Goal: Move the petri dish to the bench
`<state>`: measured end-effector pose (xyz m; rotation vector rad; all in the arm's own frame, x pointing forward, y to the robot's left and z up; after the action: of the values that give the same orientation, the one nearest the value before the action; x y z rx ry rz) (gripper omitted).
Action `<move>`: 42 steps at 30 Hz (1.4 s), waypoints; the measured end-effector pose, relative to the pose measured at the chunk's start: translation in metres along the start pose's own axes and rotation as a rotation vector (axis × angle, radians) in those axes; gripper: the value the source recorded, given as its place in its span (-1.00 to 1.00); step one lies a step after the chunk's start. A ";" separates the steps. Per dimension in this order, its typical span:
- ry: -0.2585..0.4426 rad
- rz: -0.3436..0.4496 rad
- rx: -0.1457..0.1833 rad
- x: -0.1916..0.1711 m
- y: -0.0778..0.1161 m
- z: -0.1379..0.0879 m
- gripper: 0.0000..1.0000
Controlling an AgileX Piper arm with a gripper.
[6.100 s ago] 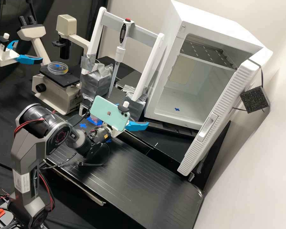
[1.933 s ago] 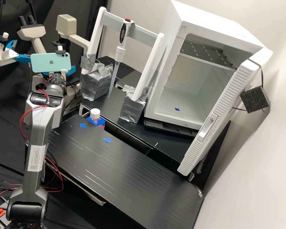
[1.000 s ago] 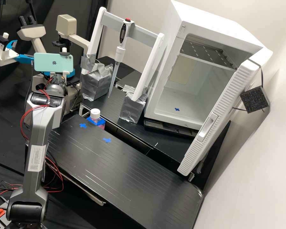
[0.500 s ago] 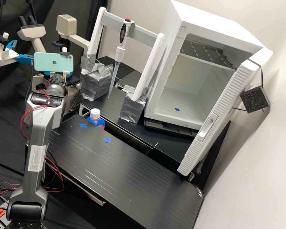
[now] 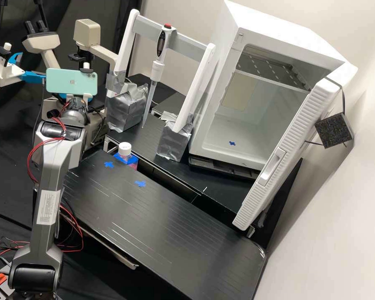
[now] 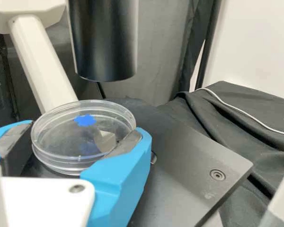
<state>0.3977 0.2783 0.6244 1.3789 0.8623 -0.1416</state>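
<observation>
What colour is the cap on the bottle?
The cap is white, best seen in the high view.

This is a lab: a microscope (image 5: 87, 33) stands by the black bench (image 5: 162, 225), a pipette (image 5: 157, 58) hangs upright from a white and grey frame (image 5: 143, 27), and a white incubator-like cabinet (image 5: 279, 29) has its door (image 5: 287, 150) open, with a rack shelf inside.

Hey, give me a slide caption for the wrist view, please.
Gripper around a clear petri dish at the microscope's black stage, with a black cylinder overhead.
</observation>
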 end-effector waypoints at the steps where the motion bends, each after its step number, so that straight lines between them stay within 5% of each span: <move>1: -0.001 0.001 0.000 0.000 0.001 0.001 -1.00; 13: -0.009 0.001 0.017 -0.006 0.001 0.001 -1.00; 27: -0.034 -0.005 0.045 -0.060 0.013 -0.003 -1.00; 42: 0.034 0.131 -0.008 -0.146 0.006 -0.012 -1.00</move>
<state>0.2937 0.2340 0.7182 1.4293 0.7968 -0.0142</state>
